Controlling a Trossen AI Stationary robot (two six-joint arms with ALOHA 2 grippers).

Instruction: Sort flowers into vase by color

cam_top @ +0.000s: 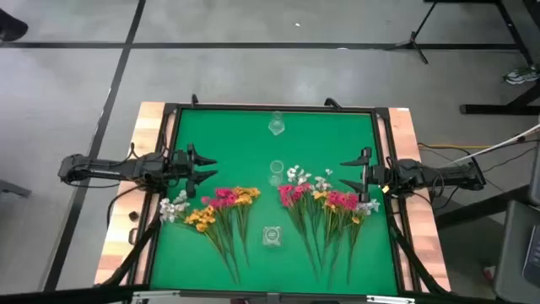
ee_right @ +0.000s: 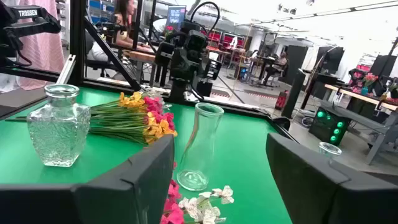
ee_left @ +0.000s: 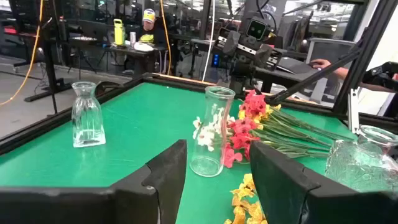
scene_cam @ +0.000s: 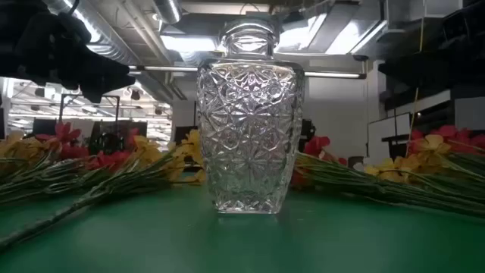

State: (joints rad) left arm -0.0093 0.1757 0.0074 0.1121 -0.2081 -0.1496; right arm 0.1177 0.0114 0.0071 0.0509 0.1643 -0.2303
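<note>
Two bundles of flowers lie flat on the green mat, stems toward the near edge: a left bundle (cam_top: 215, 209) and a right bundle (cam_top: 325, 205), each mixing pink, yellow-orange and white blossoms. Three clear glass vases stand upright along the table's middle: a small one at the far side (cam_top: 277, 125), a slim one in the centre (cam_top: 276, 171), and a cut-glass one near the front (cam_top: 271, 236) (scene_cam: 248, 121). My left gripper (cam_top: 209, 168) hovers open at the left, above the left bundle's blossoms. My right gripper (cam_top: 346, 171) hovers open at the right. Both point at the slim vase (ee_left: 211, 134) (ee_right: 199, 146).
A black frame rail (cam_top: 274, 108) runs round the mat on a wooden table top (cam_top: 122, 228). Bare green mat lies between the far vase and the rail's far corners. People sit at desks in the room beyond (ee_left: 147, 22).
</note>
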